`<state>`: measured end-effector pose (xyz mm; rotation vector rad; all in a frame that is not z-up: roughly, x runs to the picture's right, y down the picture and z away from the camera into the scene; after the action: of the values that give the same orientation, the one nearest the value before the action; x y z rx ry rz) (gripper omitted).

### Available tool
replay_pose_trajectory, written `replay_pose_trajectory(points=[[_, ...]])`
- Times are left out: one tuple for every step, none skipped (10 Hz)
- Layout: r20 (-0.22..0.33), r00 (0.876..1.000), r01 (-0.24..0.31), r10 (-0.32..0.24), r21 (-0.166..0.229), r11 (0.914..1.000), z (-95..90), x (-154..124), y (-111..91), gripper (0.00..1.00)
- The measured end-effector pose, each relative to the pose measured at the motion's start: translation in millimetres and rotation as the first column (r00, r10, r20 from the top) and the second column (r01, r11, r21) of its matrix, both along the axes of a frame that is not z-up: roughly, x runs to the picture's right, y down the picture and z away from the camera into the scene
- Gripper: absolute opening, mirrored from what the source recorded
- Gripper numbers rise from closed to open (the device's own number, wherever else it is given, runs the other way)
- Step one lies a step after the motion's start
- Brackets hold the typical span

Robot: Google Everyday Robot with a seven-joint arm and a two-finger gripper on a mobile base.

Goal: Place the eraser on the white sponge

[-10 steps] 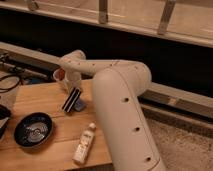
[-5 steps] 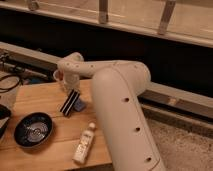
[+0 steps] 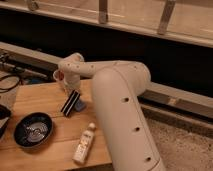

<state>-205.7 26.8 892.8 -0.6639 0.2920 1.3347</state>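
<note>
My gripper [image 3: 70, 103] hangs from the white arm [image 3: 115, 100] over the middle of the wooden table [image 3: 40, 100], raised a little way above the tabletop. A small bluish object [image 3: 80, 106] lies on the table below it, towards its right side, not touching it. I cannot tell whether this is the eraser. No white sponge shows clearly; the arm hides the table's right part.
A dark bowl [image 3: 32, 131] sits at the table's front left. A white bottle [image 3: 84, 144] lies on its side near the front edge. A small red and white object [image 3: 59, 76] stands behind the gripper. Dark cables [image 3: 10, 82] lie at the far left.
The gripper has barely moved. The bowl and the bottle have not moved.
</note>
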Motion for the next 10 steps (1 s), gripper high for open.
replay_pose_trajectory(points=[[-0.004, 1.0, 0.018, -0.018, -0.012, 0.9998, 0.4, 2, -5, 0.0], [-0.021, 0.999, 0.049, -0.05, -0.03, 0.9984, 1.3, 12, -17, 0.0], [-0.026, 0.998, 0.062, -0.064, -0.046, 0.997, -0.2, 19, -23, 0.0], [-0.028, 0.996, 0.078, -0.08, -0.063, 0.9949, -1.5, 24, -29, 0.0], [-0.021, 0.995, 0.098, -0.1, -0.079, 0.992, -3.0, 27, -34, 0.01], [-0.012, 0.995, 0.102, -0.104, -0.089, 0.9907, -3.6, 27, -35, 0.05], [-0.009, 0.995, 0.098, -0.1, -0.098, 0.9903, -1.9, 30, -35, 0.14], [-0.019, 0.996, 0.09, -0.093, -0.094, 0.9915, 0.5, 31, -32, 0.23], [-0.021, 0.996, 0.079, -0.081, -0.079, 0.9937, 3.8, 25, -23, 0.35], [-0.018, 0.996, 0.081, -0.083, -0.078, 0.9936, 4.2, 19, -15, 0.43]])
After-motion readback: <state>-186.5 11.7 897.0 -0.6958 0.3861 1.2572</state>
